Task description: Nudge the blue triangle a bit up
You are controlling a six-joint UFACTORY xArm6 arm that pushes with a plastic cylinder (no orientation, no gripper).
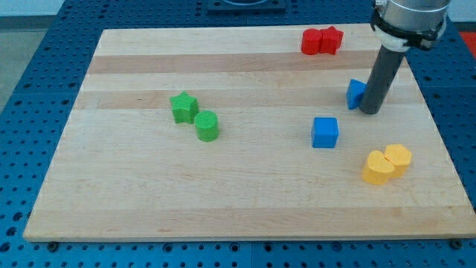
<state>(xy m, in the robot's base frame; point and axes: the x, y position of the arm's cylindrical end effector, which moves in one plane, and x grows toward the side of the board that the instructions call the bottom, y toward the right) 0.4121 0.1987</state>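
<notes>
Going L to R, you're looking at 2 green blocks, a green star [183,106] and a green cylinder [207,126], then 2 red blocks [321,40], a blue cube [325,132], the blue triangle [356,93] and 2 yellow blocks [387,164] on the tabletop [149,193]. No claw showing, so can't tell its state. My tip [370,112] is touching the triangle's right side, not below it, so you're risking a sideways shove or spin instead of up.
</notes>
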